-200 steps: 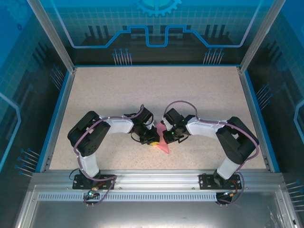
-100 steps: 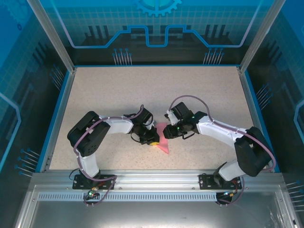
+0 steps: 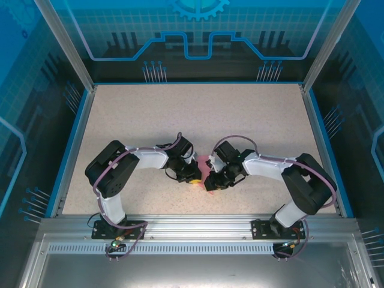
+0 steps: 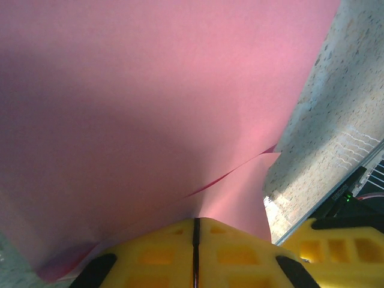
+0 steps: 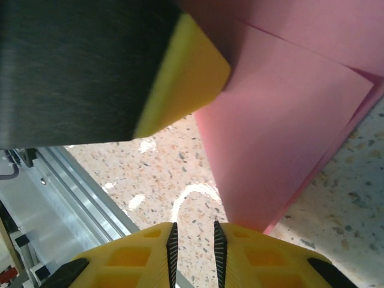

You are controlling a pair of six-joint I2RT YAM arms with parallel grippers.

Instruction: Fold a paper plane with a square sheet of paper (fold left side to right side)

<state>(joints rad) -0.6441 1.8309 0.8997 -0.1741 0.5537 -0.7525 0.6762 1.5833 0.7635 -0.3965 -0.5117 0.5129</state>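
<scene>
The square sheet of paper (image 3: 207, 162) lies folded to a narrow pink wedge between the two grippers, point toward the near edge. In the left wrist view the pink paper (image 4: 150, 102) spreads out from under my left gripper (image 4: 195, 221), whose yellow fingers are shut tight with their tips down on it; from above the left gripper (image 3: 193, 178) sits at the paper's left edge. My right gripper (image 5: 193, 227) stands open by a narrow gap with bare table between the jaws, and the paper's point (image 5: 264, 180) ends just right of that gap. From above the right gripper (image 3: 215, 183) is at the paper's near tip.
The speckled beige table (image 3: 198, 114) is bounded by blue side rims (image 3: 77, 150) and an aluminium rail (image 3: 198, 225) at the near edge, which also shows close by as the rail (image 5: 72, 186). The left gripper's yellow finger (image 5: 180, 78) and its dark body hang above the right gripper's view.
The right gripper went from shut to slightly open, swung out to the right, then came back down to the paper's near tip. The left gripper stayed put on the paper.
</scene>
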